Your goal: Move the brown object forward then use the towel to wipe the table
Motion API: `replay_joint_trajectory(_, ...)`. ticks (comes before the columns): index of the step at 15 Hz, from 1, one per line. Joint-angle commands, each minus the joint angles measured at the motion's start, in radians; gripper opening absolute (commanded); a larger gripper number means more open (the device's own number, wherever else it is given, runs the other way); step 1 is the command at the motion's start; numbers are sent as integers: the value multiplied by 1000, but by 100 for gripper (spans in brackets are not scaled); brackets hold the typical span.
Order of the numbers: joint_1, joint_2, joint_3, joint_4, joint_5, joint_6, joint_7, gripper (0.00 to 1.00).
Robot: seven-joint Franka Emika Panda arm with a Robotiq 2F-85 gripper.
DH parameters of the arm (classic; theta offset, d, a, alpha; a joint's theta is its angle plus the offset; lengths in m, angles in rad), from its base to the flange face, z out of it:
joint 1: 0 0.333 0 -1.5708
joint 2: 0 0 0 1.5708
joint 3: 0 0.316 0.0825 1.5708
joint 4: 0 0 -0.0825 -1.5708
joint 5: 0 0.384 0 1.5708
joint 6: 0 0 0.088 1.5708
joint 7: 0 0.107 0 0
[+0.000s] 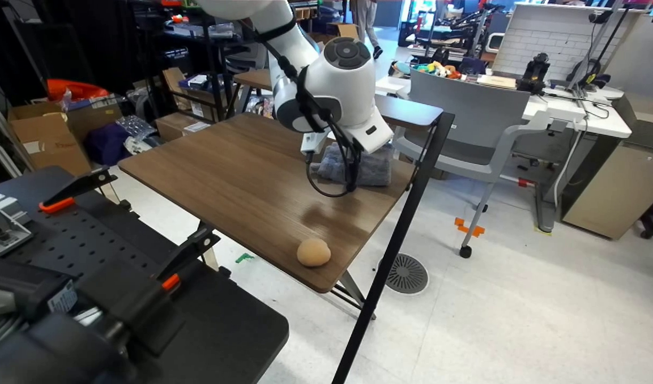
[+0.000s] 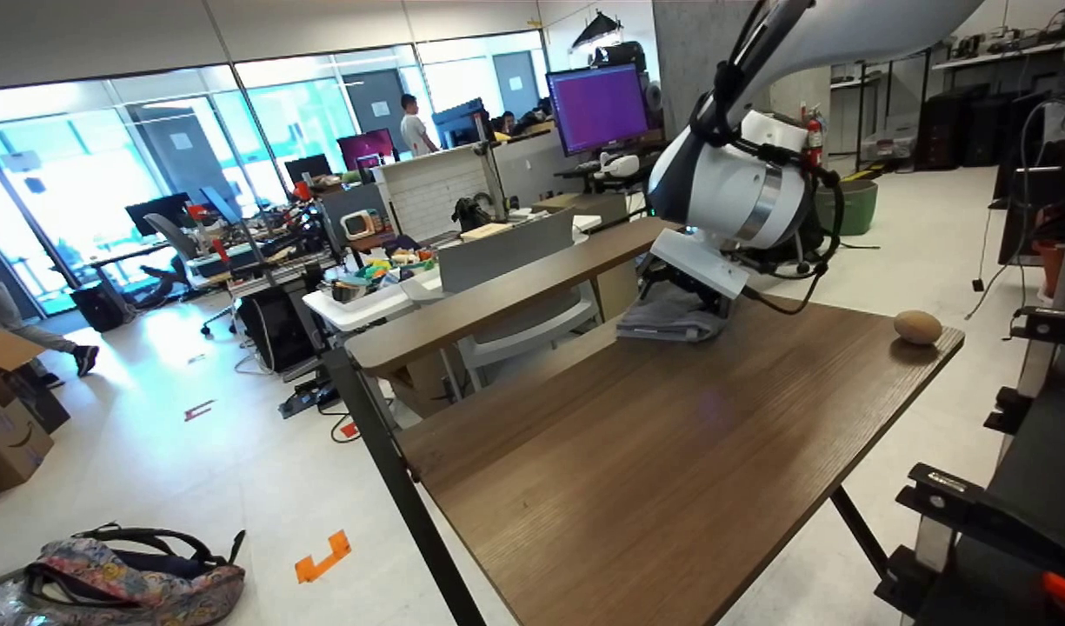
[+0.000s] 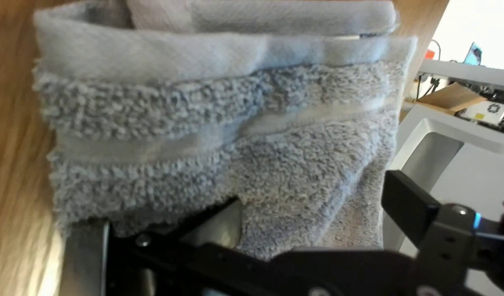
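The dark brown table (image 1: 225, 165) spreads its wood-grain top across both exterior views. Over it leans the white robot arm (image 1: 343, 88), bent so that its wrist points down toward an edge of the tabletop. A grey chair (image 1: 465, 114) stands near that edge. Beside the edge, on the table, lies the towel (image 3: 301, 164), light grey and folded in layers. The gripper (image 3: 243, 209) is at the towel with its jaws wide apart, the cloth showing unclamped between the 2 fingers; whether they touch it, I cannot tell. The brown object (image 2: 917, 328), a small rounded tan lump, rests on the table close to a corner, well apart from the towel and the gripper.
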Motion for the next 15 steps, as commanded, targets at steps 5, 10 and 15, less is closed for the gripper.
replay_joint_trajectory(5,-9,76,355,-73,2,7,-238,100)
replay_joint_trajectory(10,38,132,515,-161,-10,19,-298,100)
replay_joint_trajectory(15,38,59,443,-257,-8,-53,-215,100)
